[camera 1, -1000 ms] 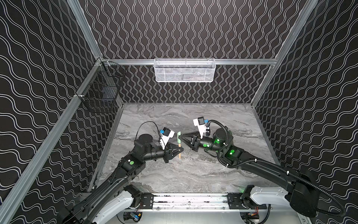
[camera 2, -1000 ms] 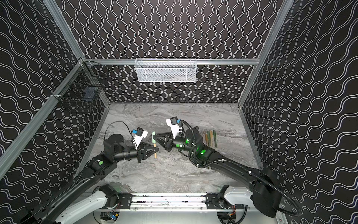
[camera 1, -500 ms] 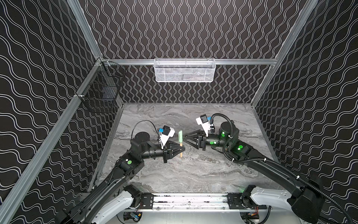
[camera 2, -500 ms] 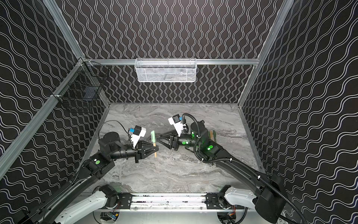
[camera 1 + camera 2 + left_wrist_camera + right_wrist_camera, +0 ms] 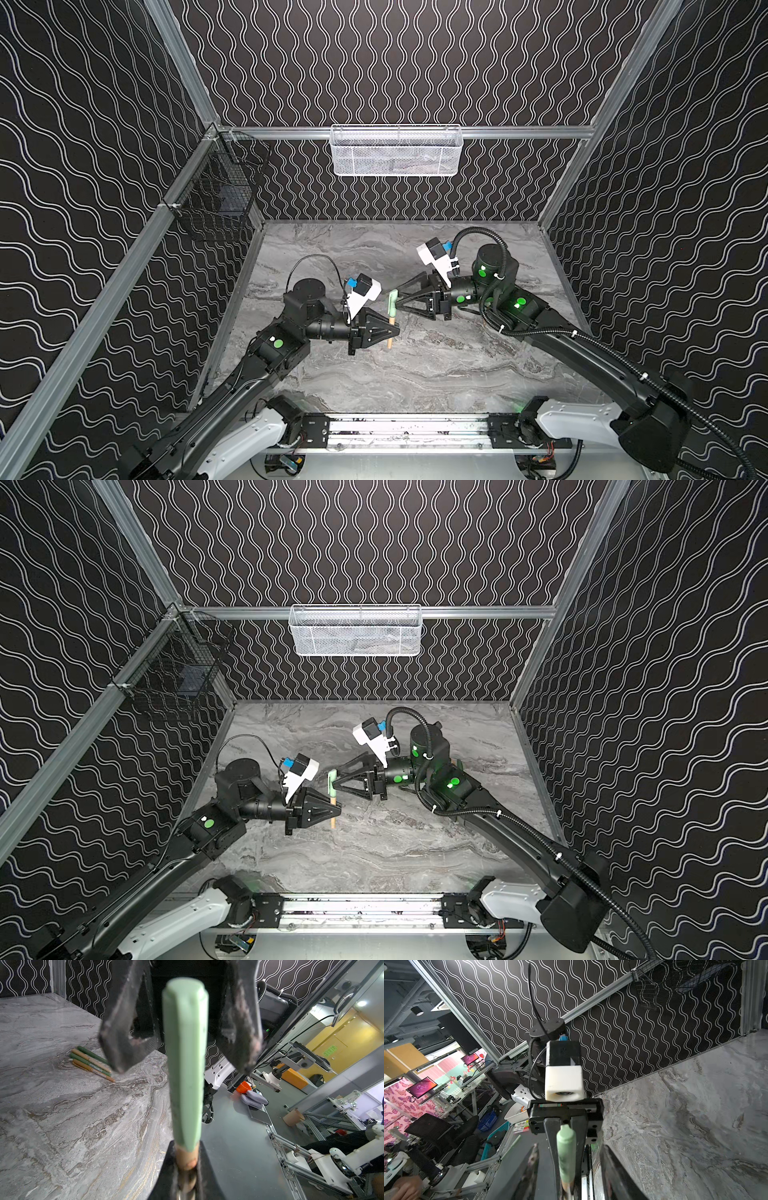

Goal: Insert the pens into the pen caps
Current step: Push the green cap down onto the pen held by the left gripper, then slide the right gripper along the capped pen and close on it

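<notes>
Pale green cap sits over the upper end of a tan-orange pen. The pen stands nearly upright above the grey marbled tabletop. My left fingers are clamped on its barrel just below the cap. A short length of barrel shows beneath them.

My right fingers are spread apart at the level of the cap, just to the right of the pen. In the right wrist view one finger stands on each side of the cap, with a clear gap on both sides and no contact.

Containers:
- A white mesh basket hangs on the back rail, behind and above the pen. Something greyish shows through the mesh; I cannot tell what it is.
- A black wire basket hangs on the side rail, behind and to the left of the pen. A dark flat shape lies inside; I cannot identify it.

Four other pens, two green and two tan-orange, lie side by side on the tabletop. They are well apart from the held pen, on my right arm's side.

Markings: one lying barrel carries print, too small to read. I can read no writing on the held pen or its cap.
</notes>
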You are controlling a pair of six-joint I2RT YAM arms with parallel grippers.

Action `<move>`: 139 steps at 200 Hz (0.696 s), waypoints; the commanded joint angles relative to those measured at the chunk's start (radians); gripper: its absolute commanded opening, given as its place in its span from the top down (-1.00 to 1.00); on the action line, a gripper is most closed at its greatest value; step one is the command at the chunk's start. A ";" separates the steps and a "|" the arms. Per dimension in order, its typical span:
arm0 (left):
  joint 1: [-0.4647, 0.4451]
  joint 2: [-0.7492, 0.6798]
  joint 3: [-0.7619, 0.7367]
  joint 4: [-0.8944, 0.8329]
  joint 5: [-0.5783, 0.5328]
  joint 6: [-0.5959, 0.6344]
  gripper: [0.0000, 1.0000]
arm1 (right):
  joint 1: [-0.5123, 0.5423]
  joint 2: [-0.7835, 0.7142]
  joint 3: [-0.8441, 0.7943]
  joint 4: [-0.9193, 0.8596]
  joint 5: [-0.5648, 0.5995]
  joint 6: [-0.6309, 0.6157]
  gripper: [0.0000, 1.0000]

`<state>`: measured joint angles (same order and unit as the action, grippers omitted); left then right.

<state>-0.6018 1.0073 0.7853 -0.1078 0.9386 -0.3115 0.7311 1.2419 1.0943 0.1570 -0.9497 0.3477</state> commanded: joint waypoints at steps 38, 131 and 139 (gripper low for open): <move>-0.001 0.001 0.008 -0.008 -0.002 0.029 1.00 | 0.004 0.039 0.061 -0.007 -0.052 -0.016 0.10; -0.002 0.002 0.020 -0.001 -0.076 0.041 1.00 | 0.066 0.050 0.025 -0.010 -0.017 0.002 0.75; -0.001 0.002 0.023 0.000 -0.083 0.043 1.00 | 0.072 0.046 0.021 -0.018 -0.004 -0.002 0.77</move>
<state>-0.6041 1.0039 0.7933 -0.1520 0.9077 -0.2844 0.7830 1.2976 1.1271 0.1429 -0.9443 0.3290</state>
